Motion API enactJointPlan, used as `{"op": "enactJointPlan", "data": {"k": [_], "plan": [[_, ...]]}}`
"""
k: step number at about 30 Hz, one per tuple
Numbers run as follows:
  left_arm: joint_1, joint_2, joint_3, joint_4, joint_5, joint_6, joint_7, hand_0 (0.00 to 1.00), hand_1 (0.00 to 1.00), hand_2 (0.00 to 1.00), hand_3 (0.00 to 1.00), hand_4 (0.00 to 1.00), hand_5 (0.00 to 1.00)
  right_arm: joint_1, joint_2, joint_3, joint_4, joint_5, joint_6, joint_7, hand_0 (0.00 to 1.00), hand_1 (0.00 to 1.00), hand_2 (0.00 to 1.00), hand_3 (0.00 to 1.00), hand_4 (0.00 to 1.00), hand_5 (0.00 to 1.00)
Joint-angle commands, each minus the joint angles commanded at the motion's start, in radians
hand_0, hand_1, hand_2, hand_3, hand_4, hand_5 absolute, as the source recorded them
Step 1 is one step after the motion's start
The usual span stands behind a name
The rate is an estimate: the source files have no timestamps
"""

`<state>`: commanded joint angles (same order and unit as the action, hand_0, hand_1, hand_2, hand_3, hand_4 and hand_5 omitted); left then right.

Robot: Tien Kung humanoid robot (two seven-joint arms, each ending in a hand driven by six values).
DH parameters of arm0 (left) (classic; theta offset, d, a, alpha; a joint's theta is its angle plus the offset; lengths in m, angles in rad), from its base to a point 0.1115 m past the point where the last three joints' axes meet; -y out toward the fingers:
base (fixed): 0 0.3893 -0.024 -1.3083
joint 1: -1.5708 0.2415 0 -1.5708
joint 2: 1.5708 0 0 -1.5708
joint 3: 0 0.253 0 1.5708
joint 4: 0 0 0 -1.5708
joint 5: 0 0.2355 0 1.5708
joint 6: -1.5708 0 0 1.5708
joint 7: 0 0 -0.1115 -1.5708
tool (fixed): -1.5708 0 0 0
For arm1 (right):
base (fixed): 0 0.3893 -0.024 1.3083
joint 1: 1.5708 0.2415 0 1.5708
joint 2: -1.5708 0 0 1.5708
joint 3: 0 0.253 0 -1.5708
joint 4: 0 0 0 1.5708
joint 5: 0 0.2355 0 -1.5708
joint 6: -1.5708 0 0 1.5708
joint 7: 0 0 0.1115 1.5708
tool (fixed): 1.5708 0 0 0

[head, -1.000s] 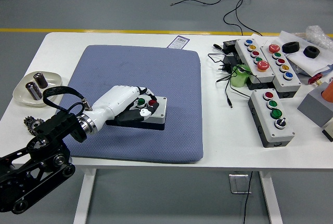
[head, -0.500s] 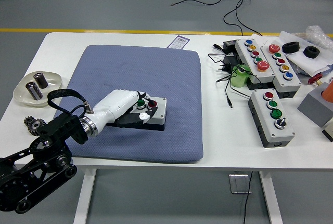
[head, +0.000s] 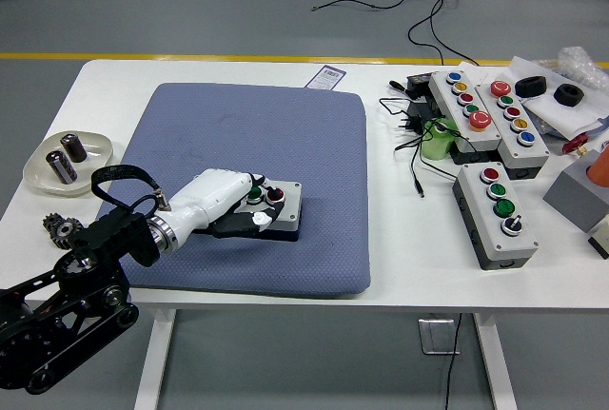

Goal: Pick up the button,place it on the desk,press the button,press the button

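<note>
My left hand [head: 228, 203] lies over the button box [head: 277, 207] on the blue mat [head: 285, 134], fingers [head: 255, 224] beside its green and red buttons, not gripping it. It looks rigid, a hard plastic shell (probably light, with smooth, slippery sides). I judge the long edges the safest hold, keeping clear of the green and red caps. The mat is soft, so pressing could rock the box.

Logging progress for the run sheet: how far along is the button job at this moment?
Done, by the look of it: the button box lies flat on the blue mat. In hand: the left hand is over the box, fingers beside its green and red buttons. Whether a press has registered cannot be seen. Left: the presses themselves. Right arm out of view.
</note>
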<state>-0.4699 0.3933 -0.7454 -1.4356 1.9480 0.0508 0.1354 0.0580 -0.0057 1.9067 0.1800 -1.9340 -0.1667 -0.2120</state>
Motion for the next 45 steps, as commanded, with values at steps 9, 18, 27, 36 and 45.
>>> {"op": "enactJointPlan", "data": {"k": [9, 18, 27, 36, 45], "plan": [[0.031, 0.002, -0.057, -0.005, -0.124, 0.214, -0.156, 0.002, 0.038, 0.100, 0.828, 0.598, 0.998, 0.000, -0.001, -0.003, 0.000, 0.001, 0.001, 0.001, 0.521, 0.657, 0.706, 0.623, 0.304, 0.155], [0.069, -0.035, -0.172, 0.064, -0.485, 0.260, -0.237, 0.438, 0.617, 0.699, 0.986, 0.590, 0.998, 0.001, -0.001, -0.004, 0.000, 0.000, 0.002, 0.000, 0.520, 0.658, 0.706, 0.623, 0.305, 0.155], [0.100, -0.063, -0.283, 0.155, -0.862, 0.214, -0.281, 0.759, 0.838, 0.931, 0.975, 0.584, 0.998, 0.002, -0.001, -0.005, 0.000, 0.003, 0.002, 0.000, 0.520, 0.657, 0.706, 0.623, 0.305, 0.155], [0.136, -0.087, -0.360, 0.240, -1.060, 0.189, -0.293, 0.776, 0.845, 0.936, 0.965, 0.585, 0.998, 0.001, 0.001, -0.003, 0.000, 0.001, 0.002, 0.000, 0.521, 0.657, 0.706, 0.623, 0.305, 0.155], [0.154, -0.091, -0.397, 0.279, -1.073, 0.167, -0.294, 0.767, 0.839, 0.927, 0.958, 0.581, 0.998, 0.001, 0.001, -0.003, 0.000, 0.001, 0.002, 0.000, 0.521, 0.657, 0.706, 0.623, 0.304, 0.156]]}}
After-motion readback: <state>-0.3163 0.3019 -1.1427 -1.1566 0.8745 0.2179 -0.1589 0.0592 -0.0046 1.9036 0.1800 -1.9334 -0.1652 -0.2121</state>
